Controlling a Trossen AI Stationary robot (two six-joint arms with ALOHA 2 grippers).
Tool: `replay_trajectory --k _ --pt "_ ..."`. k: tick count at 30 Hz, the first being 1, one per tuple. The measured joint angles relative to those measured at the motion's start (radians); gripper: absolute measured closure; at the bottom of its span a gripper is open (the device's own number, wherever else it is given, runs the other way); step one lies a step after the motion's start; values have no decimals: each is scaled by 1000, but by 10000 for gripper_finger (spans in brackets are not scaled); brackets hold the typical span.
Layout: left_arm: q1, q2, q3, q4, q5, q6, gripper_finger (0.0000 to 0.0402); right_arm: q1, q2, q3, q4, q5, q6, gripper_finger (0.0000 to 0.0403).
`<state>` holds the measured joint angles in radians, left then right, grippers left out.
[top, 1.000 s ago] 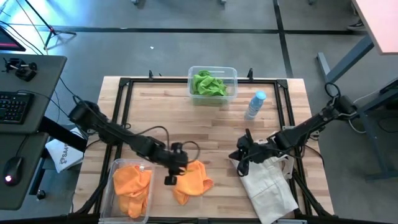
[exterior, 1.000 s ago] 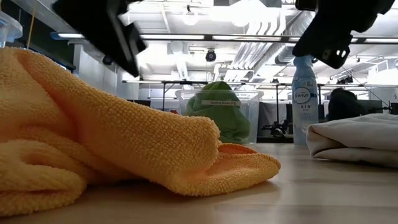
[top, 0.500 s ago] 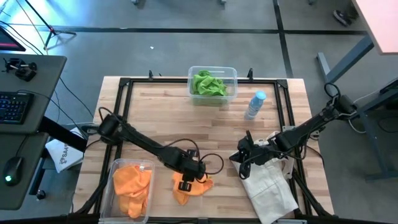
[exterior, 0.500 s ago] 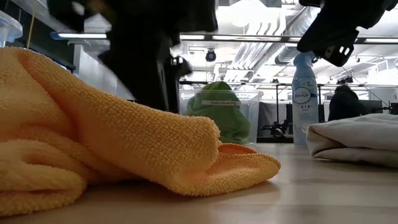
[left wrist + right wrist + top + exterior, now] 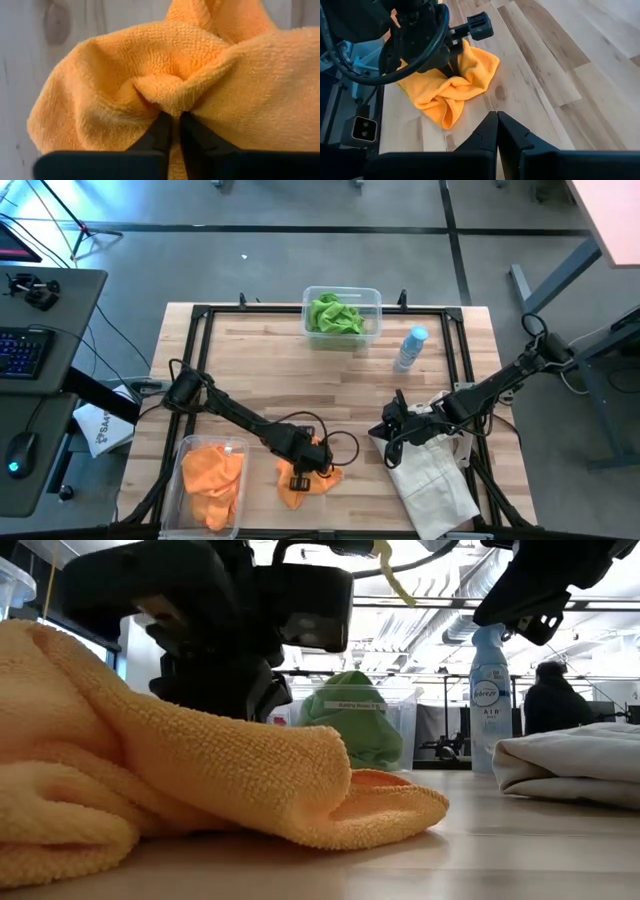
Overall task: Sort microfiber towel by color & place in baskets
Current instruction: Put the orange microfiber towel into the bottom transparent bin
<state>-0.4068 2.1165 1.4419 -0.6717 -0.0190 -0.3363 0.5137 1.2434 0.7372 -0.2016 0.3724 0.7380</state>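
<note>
Fingers (image 5: 162,131) of left gripper (image 5: 172,131) pinched nearly shut on a raised fold of the loose orange towel (image 5: 312,476), tips buried in the cloth. Left gripper down on that towel near the table's (image 5: 300,375) front edge, about mid-width, just right of the front-left corner bin. Orange towel crumpled, flat on the wood, one flap spread toward the table's middle (image 5: 400,802).

Front-left bin (image 5: 182,455) clear plastic, holding another orange towel (image 5: 213,477), bunched up inside. Far-edge bin (image 5: 374,302) at the middle of the table's back edge, holding green towel (image 5: 333,315), heaped above the rim in the low view (image 5: 352,720).

Right gripper (image 5: 497,129) with fingers closed together, nothing between them, hanging above the table toward the right side, near the front, well apart from the orange towel. Just beside and partly over an off-white tote bag (image 5: 432,480) lying at the front-right corner.

Spray bottle with blue cap (image 5: 410,349) upright near the back-right, right of the green bin, apart from it.

Person (image 5: 548,700) seen dimly in the room behind the table, low view only.
</note>
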Motion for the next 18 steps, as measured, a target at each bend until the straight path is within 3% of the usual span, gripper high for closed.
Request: replay_trajectory --k 7,12,18 --pt "-13 -77 89 -169 -53 -13 398 0 0 0 -2 2 -5 401" --pt "-43 -246 164 -297 -149 -10 400 0 0 0 -5 3 -6 401" --pt "-79 -484 181 -373 -187 -72 401 0 0 0 -24 4 -6 401"
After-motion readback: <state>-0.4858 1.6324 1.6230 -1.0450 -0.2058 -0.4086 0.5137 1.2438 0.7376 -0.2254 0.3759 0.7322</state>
